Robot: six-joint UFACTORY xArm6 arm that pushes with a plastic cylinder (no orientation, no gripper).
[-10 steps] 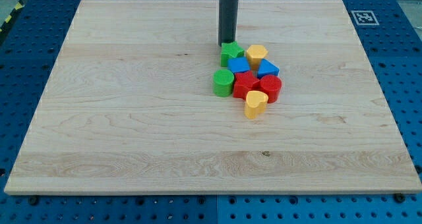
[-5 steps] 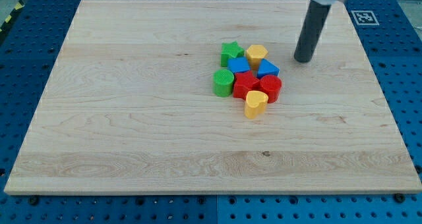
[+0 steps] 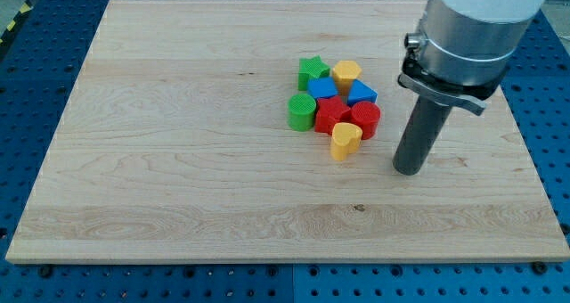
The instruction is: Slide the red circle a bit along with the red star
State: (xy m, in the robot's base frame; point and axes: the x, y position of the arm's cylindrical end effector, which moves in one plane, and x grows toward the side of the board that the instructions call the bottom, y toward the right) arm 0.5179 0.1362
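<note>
The red circle (image 3: 366, 119) sits at the right of a tight cluster of blocks near the board's middle. The red star (image 3: 331, 116) touches it on its left. My tip (image 3: 407, 170) stands on the wooden board (image 3: 178, 160), to the right of and below the red circle, apart from every block. The rod rises from it to the arm's grey housing at the view's top right.
Around the red pair are a green star (image 3: 312, 69), a yellow hexagon (image 3: 346, 72), a blue square-ish block (image 3: 322, 89), a blue triangle (image 3: 361, 93), a green circle (image 3: 302, 111) and a yellow heart (image 3: 346, 140). Blue perforated table surrounds the board.
My tip went from just above the green star, over to the cluster's upper right, then down to the cluster's lower right. No block has moved.
</note>
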